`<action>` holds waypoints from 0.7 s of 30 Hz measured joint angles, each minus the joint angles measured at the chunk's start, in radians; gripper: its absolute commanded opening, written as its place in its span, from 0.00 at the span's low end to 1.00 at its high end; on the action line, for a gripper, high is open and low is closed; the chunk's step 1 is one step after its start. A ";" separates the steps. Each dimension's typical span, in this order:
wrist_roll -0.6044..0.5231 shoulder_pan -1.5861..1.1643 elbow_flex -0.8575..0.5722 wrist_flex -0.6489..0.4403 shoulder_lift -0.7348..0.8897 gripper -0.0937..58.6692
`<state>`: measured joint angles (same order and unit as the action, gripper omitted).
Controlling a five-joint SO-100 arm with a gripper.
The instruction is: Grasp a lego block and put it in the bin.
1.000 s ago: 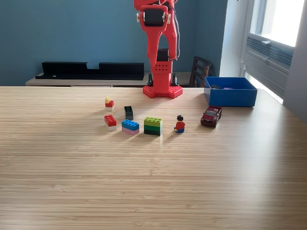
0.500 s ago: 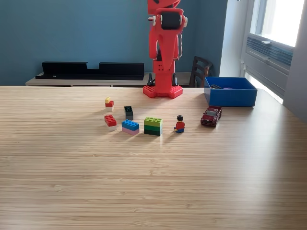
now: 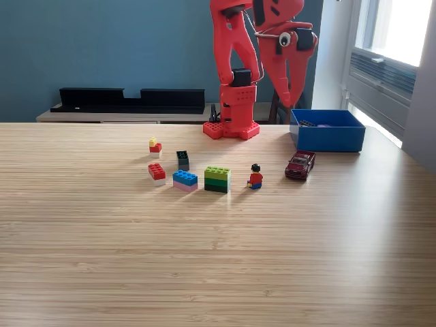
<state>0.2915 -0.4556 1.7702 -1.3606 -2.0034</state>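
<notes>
The red plastic robot arm [image 3: 235, 61] stands on its studded red base at the far edge of the pale wood-grain table [image 3: 218, 259], and its upper links fold over toward the exterior view's right, so that the red gripper [image 3: 285, 102] hangs point-down in the air just to the left of the open-topped rectangular blue plastic bin [image 3: 327, 131]. The 2 fingers taper together to a narrow tip and look pressed together with nothing between them, though the tip is seen against a dark wooden chair [image 3: 276, 102] and the gap is hard to judge. The bin sits on the table at the exterior view's right, near the far edge, with small dark and purplish items barely showing above its rim. In front of the bin lies a small dark red toy car [image 3: 300, 165]. Toward the middle of the table stand 1 tiny figure with a red top and black hair [image 3: 255, 176], 1 green block stack [image 3: 217, 179], 1 blue block on a pink one [image 3: 184, 180], 1 red block on a white one [image 3: 157, 173], 1 small black block [image 3: 182, 160], and 1 small red-and-yellow piece [image 3: 155, 146], all apart from the gripper.
</notes>
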 measured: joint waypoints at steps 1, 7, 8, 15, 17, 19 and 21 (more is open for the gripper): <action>0.020 -0.008 0.000 0.000 0.031 0.22; 0.150 -0.014 0.000 0.000 0.219 0.53; 0.172 -0.015 0.000 0.000 0.250 0.55; 0.255 -0.029 -0.035 0.002 0.449 0.67; 0.270 -0.035 -0.051 0.005 0.488 0.67; 0.279 -0.037 -0.061 0.012 0.515 0.67; 0.288 -0.044 -0.072 0.012 0.540 0.67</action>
<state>0.5798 -0.5001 1.6981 -1.3484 -1.4634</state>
